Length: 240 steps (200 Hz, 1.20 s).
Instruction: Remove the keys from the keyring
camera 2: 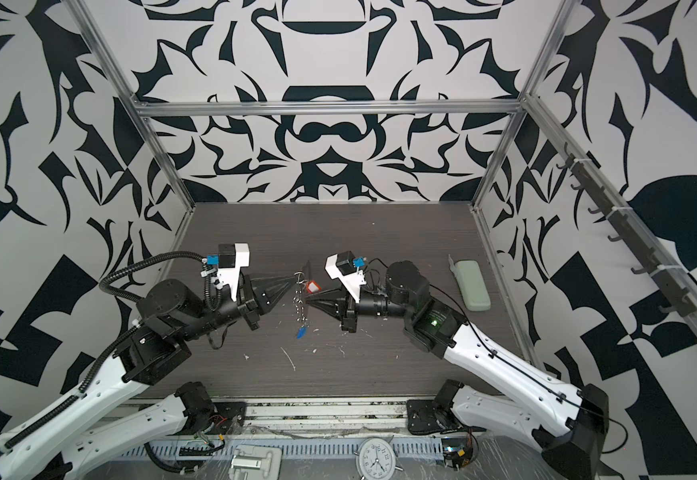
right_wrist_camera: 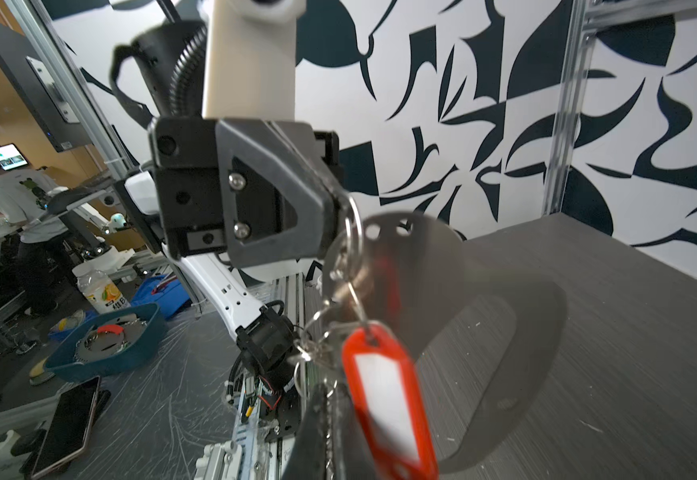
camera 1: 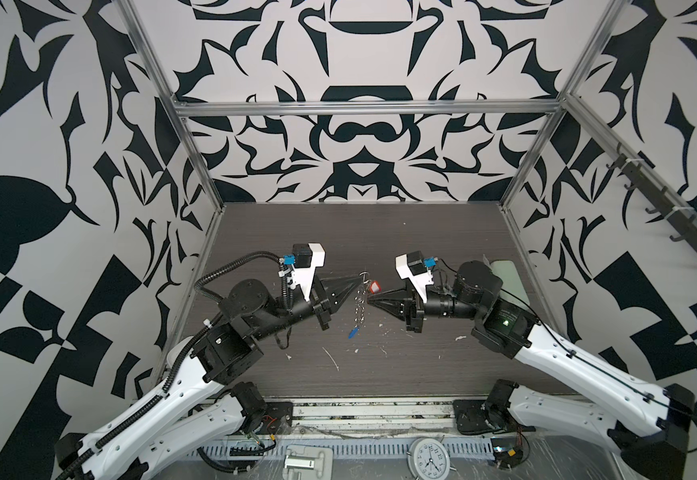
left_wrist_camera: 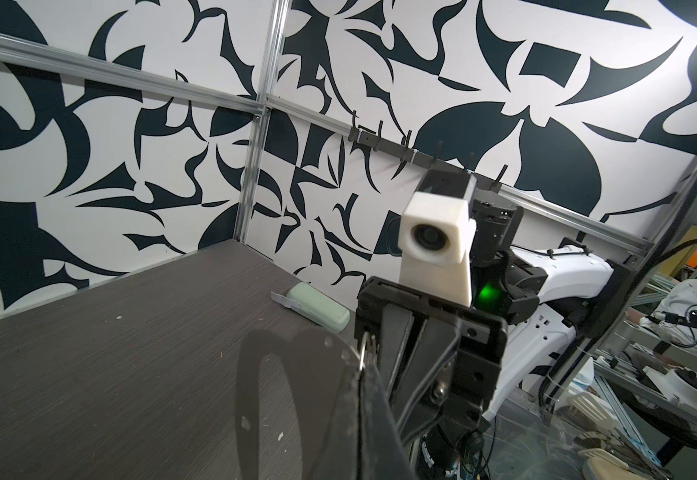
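Observation:
In both top views the keyring (camera 1: 361,305) (camera 2: 299,309) hangs as a short chain of silver rings above the table. My left gripper (camera 1: 358,277) (camera 2: 294,281) is shut on its top ring (left_wrist_camera: 365,349). The flat grey D-shaped loop (right_wrist_camera: 430,257) stands out from that ring. My right gripper (camera 1: 369,300) (camera 2: 307,300) (right_wrist_camera: 330,399) comes from the opposite side, jaws slightly open beside the chain links partway down. The red-tagged key (camera 1: 375,286) (right_wrist_camera: 384,399) dangles just beside the right fingers. The blue-tagged key (camera 1: 353,332) (camera 2: 301,331) hangs at the chain's lower end.
A pale-green oblong case (camera 2: 471,284) (left_wrist_camera: 317,309) lies on the dark table (camera 1: 421,232) at the right, behind the right arm. A rail of hooks (camera 1: 667,208) runs along the right wall. White flecks (camera 1: 332,359) dot the table front. A clock (camera 1: 428,455) lies below the front edge.

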Tool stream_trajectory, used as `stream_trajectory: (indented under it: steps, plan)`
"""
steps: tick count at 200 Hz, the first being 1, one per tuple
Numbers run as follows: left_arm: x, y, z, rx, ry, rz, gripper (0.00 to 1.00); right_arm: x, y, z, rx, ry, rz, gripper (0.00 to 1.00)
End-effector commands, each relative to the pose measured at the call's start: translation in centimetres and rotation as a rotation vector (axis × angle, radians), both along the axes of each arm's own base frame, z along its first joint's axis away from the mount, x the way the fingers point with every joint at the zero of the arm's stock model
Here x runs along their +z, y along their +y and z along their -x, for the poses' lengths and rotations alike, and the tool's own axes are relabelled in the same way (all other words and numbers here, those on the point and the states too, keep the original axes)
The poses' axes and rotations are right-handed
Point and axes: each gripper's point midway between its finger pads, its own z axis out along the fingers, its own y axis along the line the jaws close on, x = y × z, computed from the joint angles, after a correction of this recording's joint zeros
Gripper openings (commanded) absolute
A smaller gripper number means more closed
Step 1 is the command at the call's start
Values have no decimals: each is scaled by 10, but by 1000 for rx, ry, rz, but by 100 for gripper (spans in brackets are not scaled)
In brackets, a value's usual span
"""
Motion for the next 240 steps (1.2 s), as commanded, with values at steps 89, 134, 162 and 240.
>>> stream_trajectory:
  steps: [89,134,162,240]
  plan:
    - [-2,3,20,-78,-39,-19,0,64,-27,8,-96,-162,-93,46]
    - [-1,-1,25,-118,-36,-25,0,71,-17,4,-71,-176,-92,46]
    - [-4,-1,24,-118,-32,-28,0,80,-17,12,-29,-186,-123,47]
    - [-2,-2,25,-124,-37,-19,0,78,-8,13,18,-136,-143,32]
